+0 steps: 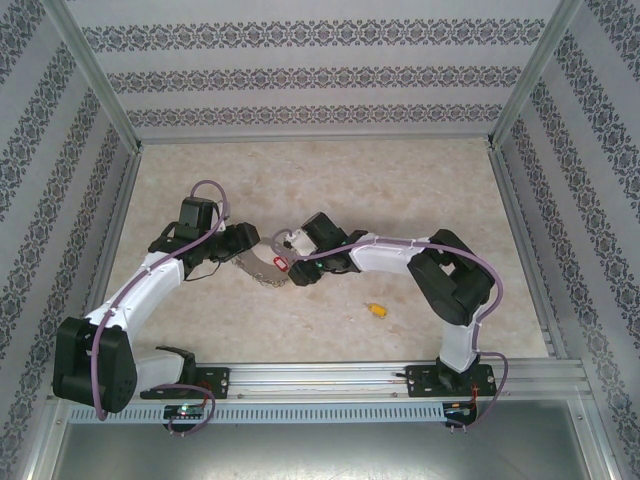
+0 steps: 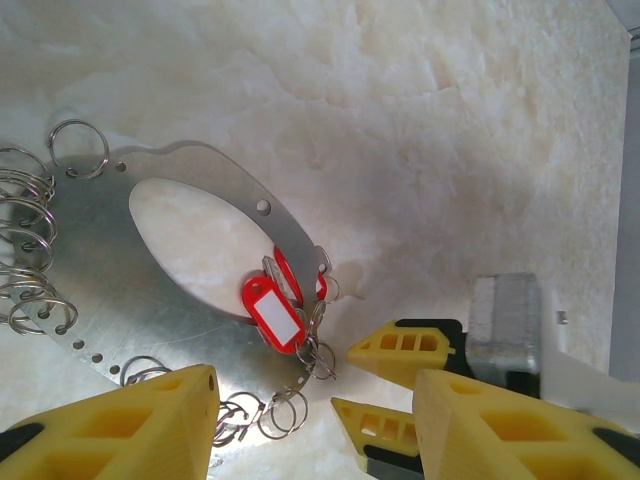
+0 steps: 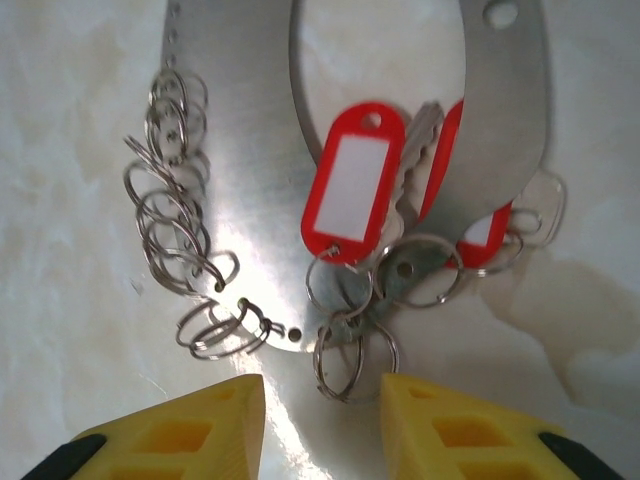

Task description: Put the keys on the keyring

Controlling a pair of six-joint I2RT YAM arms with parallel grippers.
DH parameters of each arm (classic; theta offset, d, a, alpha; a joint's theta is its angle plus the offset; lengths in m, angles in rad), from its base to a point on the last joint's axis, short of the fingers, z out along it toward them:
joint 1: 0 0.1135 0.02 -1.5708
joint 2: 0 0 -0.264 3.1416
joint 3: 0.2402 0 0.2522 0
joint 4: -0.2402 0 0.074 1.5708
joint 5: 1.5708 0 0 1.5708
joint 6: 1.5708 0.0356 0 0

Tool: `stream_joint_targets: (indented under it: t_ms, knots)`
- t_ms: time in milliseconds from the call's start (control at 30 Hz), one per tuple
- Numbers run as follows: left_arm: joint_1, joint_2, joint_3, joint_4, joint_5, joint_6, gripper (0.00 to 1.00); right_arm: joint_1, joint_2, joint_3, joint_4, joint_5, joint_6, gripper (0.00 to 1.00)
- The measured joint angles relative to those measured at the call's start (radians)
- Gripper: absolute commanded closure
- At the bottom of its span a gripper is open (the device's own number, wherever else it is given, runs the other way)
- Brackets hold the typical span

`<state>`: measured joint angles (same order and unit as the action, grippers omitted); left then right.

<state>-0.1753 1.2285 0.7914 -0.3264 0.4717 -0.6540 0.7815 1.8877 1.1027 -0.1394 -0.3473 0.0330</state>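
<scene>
Two tools: both meet over the keyring (image 1: 258, 272), near the middle of the surface (image 1: 420, 180).
Keyring: a flat oval metal plate with an open middle, lying flat. Small split rings (image 3: 170, 215) hang from holes along its rim, and red tags (image 3: 350, 180) and a silver key (image 3: 420, 135) share one cluster.
Key: the tiny yellow-orange key (image 1: 377, 311) lies alone on the surface, well apart from the keyring, to its right and nearer the arm bases.
Left tool (image 2: 312, 392): about half open. The plate's near edge runs under one finger, and no hold on anything can be seen.
Right tool (image 3: 323, 385): partly open, fingers apart. The front ring (image 3: 322, 370) sits in its mouth and does not look pinched.
Handling, key: probably very light, hard and slick, so easy to flick away. It is best pinched across its wide head, leaving the hole free.
Handling, keyring: the plate looks stiff and thin and is likely to slide on the smooth surface, so it should be pinned at the rim. The rings look like springy wire that resists opening.
Risk: neighbouring rings may tangle.
</scene>
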Motion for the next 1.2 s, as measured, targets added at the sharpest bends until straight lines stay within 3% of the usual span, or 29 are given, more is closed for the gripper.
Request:
stream_joint_targets:
  t_ms: [267, 367, 500, 633, 1200]
  knots:
    - [0.000, 0.002, 0.000, 0.006, 0.000, 0.000, 0.46, 0.000, 0.005, 0.031, -0.031, 0.054, -0.010, 0.80]
    - [0.000, 0.005, 0.000, 0.008, 0.000, 0.000, 0.46, 0.000, 0.012, 0.045, -0.032, 0.071, -0.011, 0.79]
    - [0.000, 0.006, 0.000, 0.015, 0.000, 0.000, 0.46, 0.000, 0.012, 0.047, -0.032, 0.067, -0.014, 0.65]
    - [0.001, 0.013, 0.000, 0.023, 0.006, 0.000, 0.46, 0.002, 0.012, 0.047, -0.024, 0.044, -0.015, 0.61]
    - [0.024, 0.024, 0.001, 0.024, 0.023, 0.020, 0.47, 0.001, 0.045, 0.100, -0.082, 0.140, -0.030, 0.74]
